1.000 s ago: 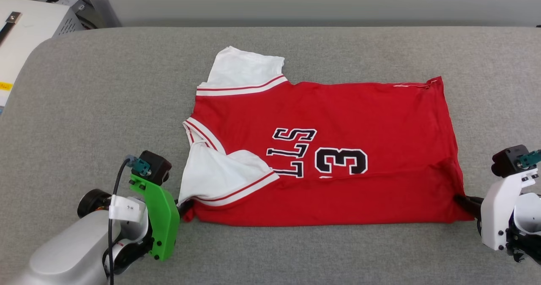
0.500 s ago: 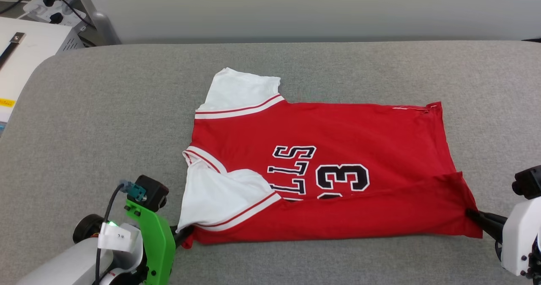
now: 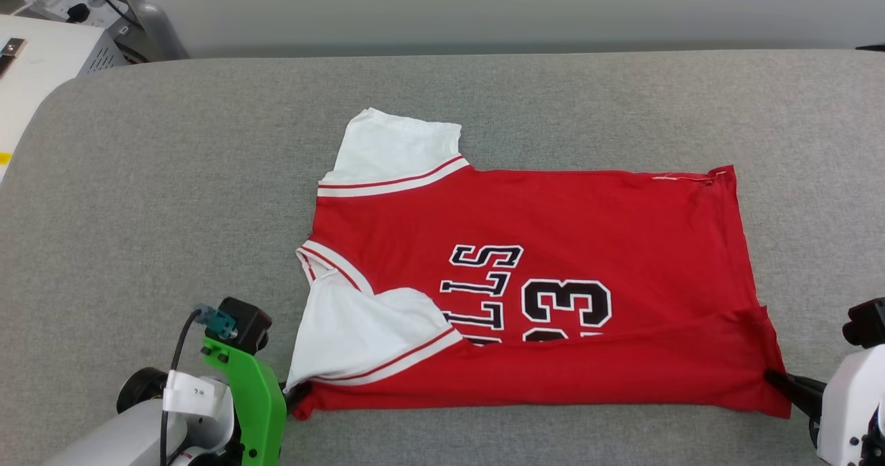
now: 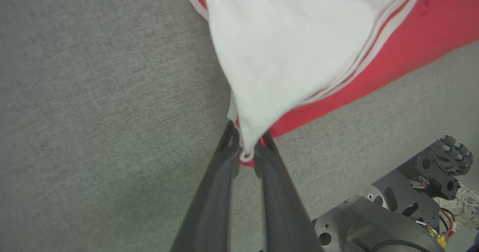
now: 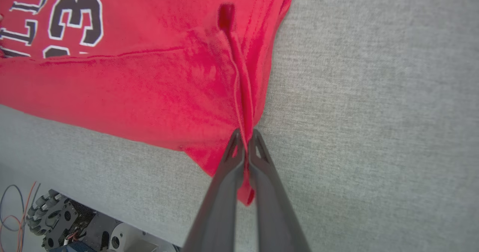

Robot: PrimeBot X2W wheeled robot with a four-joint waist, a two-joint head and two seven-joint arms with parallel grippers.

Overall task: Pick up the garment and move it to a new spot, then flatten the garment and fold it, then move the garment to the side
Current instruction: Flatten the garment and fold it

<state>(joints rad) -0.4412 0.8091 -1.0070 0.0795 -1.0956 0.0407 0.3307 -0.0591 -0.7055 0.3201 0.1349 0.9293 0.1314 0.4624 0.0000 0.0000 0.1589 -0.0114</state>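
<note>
garment [image 3: 588, 231] | on grey table [image 3: 173, 210] | left tool [image 4: 247, 147], right tool [image 5: 245, 140] clamp its near corners

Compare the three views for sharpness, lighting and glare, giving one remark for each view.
Head view: even, soft light, no glare, lettering on the garment crisp. Left wrist view: the white sleeve nearly washed out, the left gripper soft near the lens. Right wrist view: the garment vivid with shaded creases, weave of the grey surface clear, the right gripper softer.
</note>
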